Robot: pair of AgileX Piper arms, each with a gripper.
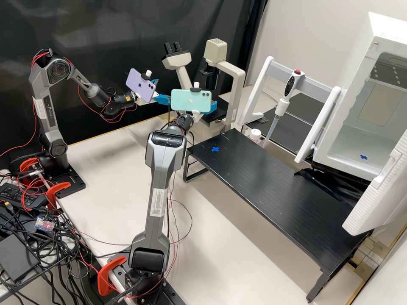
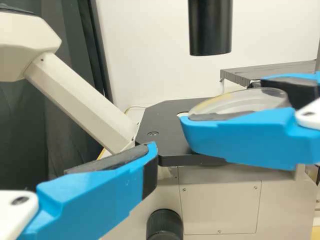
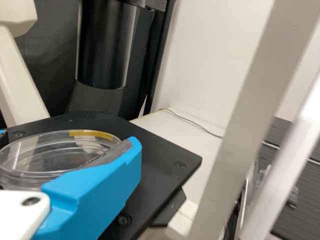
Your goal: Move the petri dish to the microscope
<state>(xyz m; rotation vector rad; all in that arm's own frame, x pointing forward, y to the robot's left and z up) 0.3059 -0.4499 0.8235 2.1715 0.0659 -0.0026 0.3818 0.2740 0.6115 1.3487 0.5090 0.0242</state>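
Here, the right gripper (image 3: 67, 142) pinches the clear dish (image 3: 47, 156) over the black stage (image 3: 156, 161). Best lower it level, centre it under the dark tube (image 3: 105, 47) and let go once it sits flat; the left gripper (image 1: 163, 90), fingers spread, should give it room.

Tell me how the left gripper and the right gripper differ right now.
The left gripper's jaws stand apart, while the right gripper's are closed on the petri dish. The left gripper has nothing between its jaws; the right gripper has the dish at the black microscope stage. Both have bright blue jaws and white parts behind them.
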